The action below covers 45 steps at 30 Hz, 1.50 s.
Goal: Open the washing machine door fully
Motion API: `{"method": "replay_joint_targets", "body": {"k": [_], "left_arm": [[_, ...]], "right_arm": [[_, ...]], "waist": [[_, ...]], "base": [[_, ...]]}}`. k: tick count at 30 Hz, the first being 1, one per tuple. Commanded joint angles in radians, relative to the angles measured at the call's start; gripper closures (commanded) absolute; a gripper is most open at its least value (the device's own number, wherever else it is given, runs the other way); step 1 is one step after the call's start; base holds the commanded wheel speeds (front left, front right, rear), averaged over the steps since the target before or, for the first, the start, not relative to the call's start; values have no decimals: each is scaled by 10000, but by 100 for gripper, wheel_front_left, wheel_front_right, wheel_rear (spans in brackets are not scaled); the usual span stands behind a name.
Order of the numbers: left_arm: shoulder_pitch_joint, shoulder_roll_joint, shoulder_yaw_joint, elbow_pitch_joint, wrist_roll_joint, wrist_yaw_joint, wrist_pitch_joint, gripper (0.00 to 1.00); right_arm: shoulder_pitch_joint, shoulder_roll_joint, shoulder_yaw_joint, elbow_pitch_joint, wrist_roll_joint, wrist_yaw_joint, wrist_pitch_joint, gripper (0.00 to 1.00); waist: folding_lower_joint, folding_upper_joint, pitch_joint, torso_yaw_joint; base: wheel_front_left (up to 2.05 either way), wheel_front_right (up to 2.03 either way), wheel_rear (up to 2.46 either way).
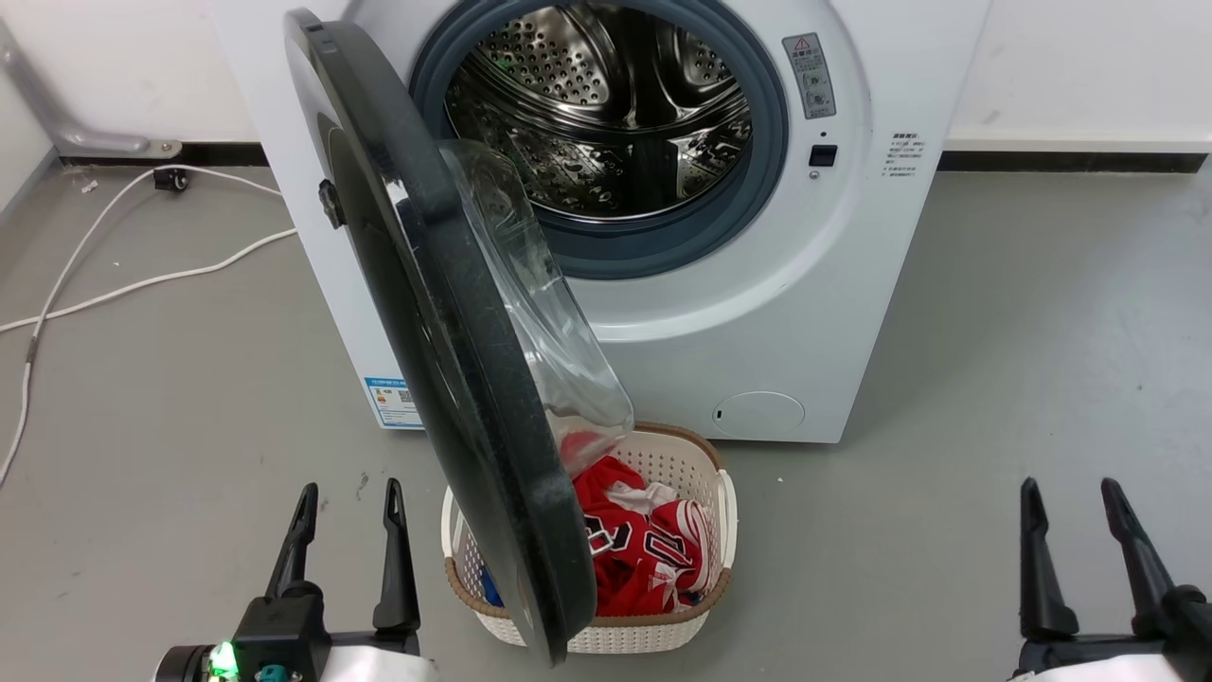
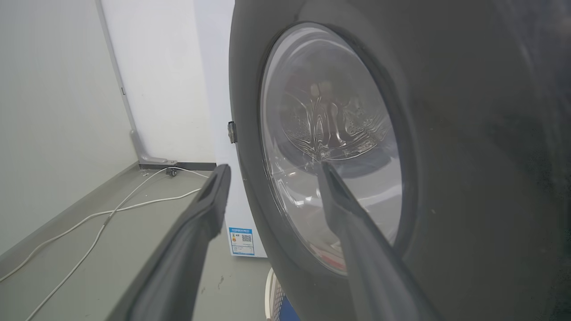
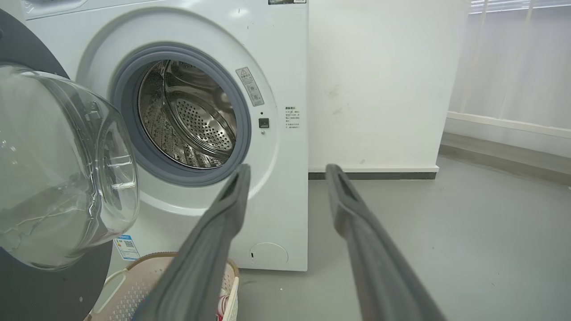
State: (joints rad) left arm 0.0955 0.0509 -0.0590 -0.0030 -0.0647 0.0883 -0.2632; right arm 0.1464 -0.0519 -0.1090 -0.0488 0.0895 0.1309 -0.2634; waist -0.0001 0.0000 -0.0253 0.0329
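Fingers spread on both sides, and nothing between them: the left gripper (image 1: 350,486) and the right gripper (image 1: 1070,485) each hold their two dark fingers wide apart, pointing toward the washer (image 1: 757,313), gripping nothing.

The door (image 1: 454,332) stands to the right of the left fingers and well to the left of the right ones, so it sits between the two grippers but much nearer the left. It juts out from its hinge side, roughly square to the washer's front, with its glass bowl facing the right fingers and its black outer face turned to the left ones. Beyond the fingertips the drum (image 1: 606,104) is fully exposed.

I'd call the job all but done. The latch is free and the mouth is clear, and the door looks to have swung open, away from the right fingers, as far as it needs to go.

From the left wrist, the right-hand finger (image 2: 352,223) of that pair lines up against the door's window; I cannot tell whether it touches. From the head, that gripper looks just beside the door's lower edge, not on it.

A basket (image 1: 724,511) of red clothes (image 1: 644,549) sits on the floor under the door's free edge, between the two grippers.
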Motion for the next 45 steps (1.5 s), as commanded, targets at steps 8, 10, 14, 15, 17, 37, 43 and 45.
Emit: {"method": "replay_joint_targets", "body": {"k": [8, 10, 14, 15, 17, 37, 43, 45], "left_arm": [[108, -9, -33, 33, 59, 61, -24, 0], [123, -7, -36, 52, 98, 69, -24, 0], [137, -7, -48, 91, 167, 82, -24, 0], [140, -9, -52, 100, 187, 78, -24, 0], [141, -9, -51, 119, 179, 75, -24, 0], [10, -7, 269, 97, 84, -113, -25, 100], [-489, 149, 860, -425, 248, -241, -24, 100], [-741, 273, 1019, -681, 324, -283, -24, 100]], "right_arm": [[183, 25, -74, 510, 240, -3, -17, 0], [174, 25, -97, 576, 274, -3, -17, 0], [196, 26, -107, 662, 295, -3, -17, 0], [202, 26, -111, 682, 296, -3, -17, 0], [206, 26, -116, 714, 304, -3, -17, 0], [167, 27, -52, 775, 395, -3, -18, 0], [163, 28, -38, 803, 411, -3, -18, 0], [155, 28, -10, 817, 414, -3, -18, 0]], "waist": [[1, 0, -60, 14], [1, 0, -70, 14], [1, 0, -80, 6], [1, 0, -79, 4], [1, 0, -75, 1], [1, 0, -46, 101], [1, 0, -54, 173], [1, 0, -52, 191]], "base": [[0, 0, 0], [0, 0, 0], [0, 0, 0], [0, 0, 0], [0, 0, 0], [0, 0, 0], [0, 0, 0], [0, 0, 0]]}}
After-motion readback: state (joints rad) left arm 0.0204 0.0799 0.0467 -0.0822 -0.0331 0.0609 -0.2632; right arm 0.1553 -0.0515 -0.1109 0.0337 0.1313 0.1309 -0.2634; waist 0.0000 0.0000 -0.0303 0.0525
